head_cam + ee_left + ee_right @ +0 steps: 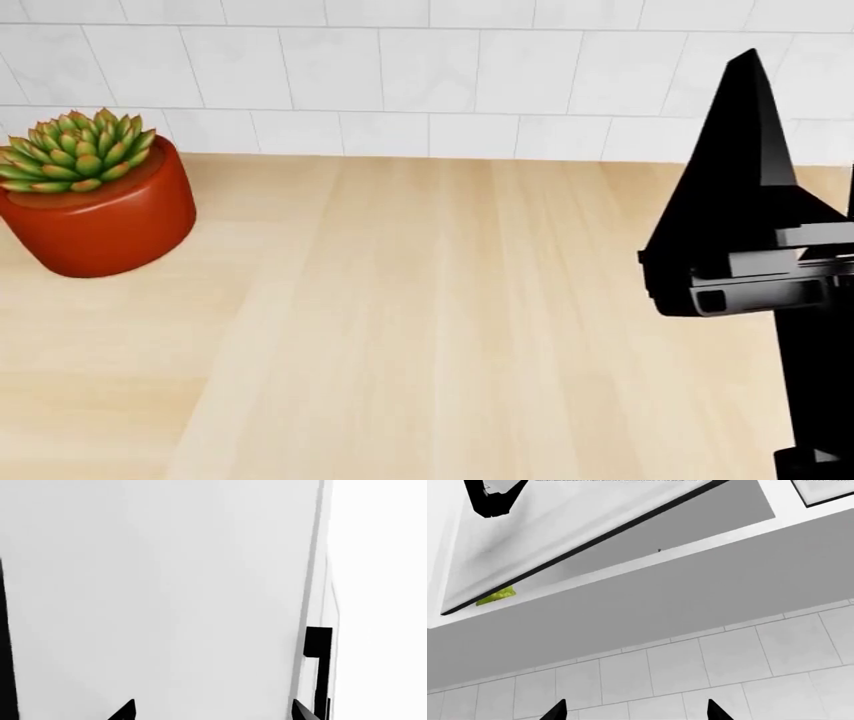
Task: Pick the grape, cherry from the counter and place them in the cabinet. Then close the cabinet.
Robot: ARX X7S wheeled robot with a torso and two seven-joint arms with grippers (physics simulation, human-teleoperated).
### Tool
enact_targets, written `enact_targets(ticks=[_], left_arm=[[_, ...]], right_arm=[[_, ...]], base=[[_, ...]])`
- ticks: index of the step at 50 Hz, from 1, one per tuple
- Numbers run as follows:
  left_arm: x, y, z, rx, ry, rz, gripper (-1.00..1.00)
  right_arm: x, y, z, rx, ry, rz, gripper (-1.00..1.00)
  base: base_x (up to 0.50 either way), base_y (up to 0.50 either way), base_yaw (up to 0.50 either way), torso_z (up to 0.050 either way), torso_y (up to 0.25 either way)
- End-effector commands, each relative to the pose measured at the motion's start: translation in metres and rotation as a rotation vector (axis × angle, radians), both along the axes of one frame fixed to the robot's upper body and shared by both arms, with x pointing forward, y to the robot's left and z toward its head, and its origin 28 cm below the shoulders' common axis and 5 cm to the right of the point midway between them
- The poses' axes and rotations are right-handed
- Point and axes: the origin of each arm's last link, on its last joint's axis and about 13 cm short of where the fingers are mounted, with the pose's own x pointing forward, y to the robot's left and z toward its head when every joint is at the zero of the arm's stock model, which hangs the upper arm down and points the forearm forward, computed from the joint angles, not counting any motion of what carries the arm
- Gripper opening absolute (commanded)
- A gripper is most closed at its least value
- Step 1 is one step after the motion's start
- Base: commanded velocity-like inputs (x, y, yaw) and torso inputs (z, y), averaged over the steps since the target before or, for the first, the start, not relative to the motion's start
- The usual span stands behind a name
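Right hand (635, 711) is raised off the light-beige wooden bench (441, 330), fingertips spread, nothing between them, aimed up at the white wall cabinet (627, 595). The pale yellow-green grape bunch (496, 596) sits inside, up and off to one side of that hand, just behind the open white cabinet door (580, 515). Cherry: not visible anywhere, can't say where it is. Left hand (210, 711) is spread too, empty, close up against a flat white panel (160, 590), likely the door face, beside a black bar handle (319, 652). Grapes look light, soft, loosely attached; a cherry would be slick and small, best pinched gently across the body, not the stem. Bench under the right hand is open; only a spiky green succulent in a red pot (91, 195) far off to its side. Watch the door edge.
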Motion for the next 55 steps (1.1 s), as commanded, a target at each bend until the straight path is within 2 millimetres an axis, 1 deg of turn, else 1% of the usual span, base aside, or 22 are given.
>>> enact_targets(ticks=[1, 8, 13, 20, 22, 25, 29, 33, 37, 40, 43, 47, 55], left_arm=[[-0.005, -0.040, -0.027, 0.128, 0.109, -0.145, 1.00], [0.017, -0.042, -0.037, 0.135, 0.143, -0.123, 1.00], [0.034, -0.040, -0.045, 0.141, 0.171, -0.106, 1.00], [0.048, -0.039, -0.054, 0.153, 0.192, -0.091, 1.00], [0.059, -0.037, -0.062, 0.163, 0.212, -0.068, 1.00], [0.071, -0.034, -0.071, 0.173, 0.229, -0.038, 1.00], [0.078, -0.032, -0.076, 0.180, 0.232, -0.020, 1.00], [0.085, -0.029, -0.080, 0.186, 0.236, 0.001, 1.00], [0.086, -0.028, -0.080, 0.184, 0.235, 0.011, 1.00], [0.082, -0.026, -0.072, 0.180, 0.209, 0.010, 1.00], [0.072, -0.022, -0.054, 0.166, 0.148, 0.013, 1.00], [0.059, -0.016, -0.036, 0.156, 0.077, 0.019, 1.00], [0.036, -0.002, -0.010, 0.124, 0.003, 0.072, 1.00]], right_arm=[[-0.001, -0.001, 0.001, 0.000, -0.004, -0.008, 1.00], [-0.003, -0.008, 0.002, 0.001, 0.001, -0.024, 1.00], [0.003, -0.007, 0.001, 0.005, 0.012, -0.028, 1.00], [0.008, -0.007, 0.001, 0.008, 0.024, -0.032, 1.00], [0.013, -0.005, 0.004, 0.002, 0.028, -0.034, 1.00], [0.018, -0.005, 0.005, -0.001, 0.033, -0.036, 1.00], [0.025, -0.002, 0.008, -0.006, 0.037, -0.037, 1.00], [0.027, -0.002, 0.009, -0.009, 0.041, -0.040, 1.00], [0.030, 0.000, 0.010, -0.012, 0.043, -0.040, 1.00], [0.029, 0.002, 0.009, -0.015, 0.042, -0.033, 1.00], [0.026, 0.004, 0.009, -0.019, 0.039, -0.025, 1.00], [0.021, 0.006, 0.010, -0.023, 0.029, -0.019, 1.00], [0.007, 0.004, 0.011, -0.031, 0.021, -0.029, 1.00]], base=[[0.00, 0.00, 0.00, 0.000, 0.000], [0.00, 0.00, 0.00, 0.000, 0.000], [0.00, 0.00, 0.00, 0.000, 0.000], [0.00, 0.00, 0.00, 0.000, 0.000], [0.01, 0.00, 0.00, 0.000, 0.000], [0.00, 0.00, 0.00, 0.000, 0.000], [0.01, 0.00, 0.00, 0.000, 0.000], [0.01, 0.00, 0.00, 0.000, 0.000], [0.00, 0.00, 0.00, 0.000, 0.000], [0.03, 0.00, -0.01, 0.000, 0.000], [0.00, 0.00, 0.00, 0.000, 0.000], [0.00, 0.00, 0.00, 0.000, 0.000], [0.01, 0.00, 0.00, 0.003, 0.000]])
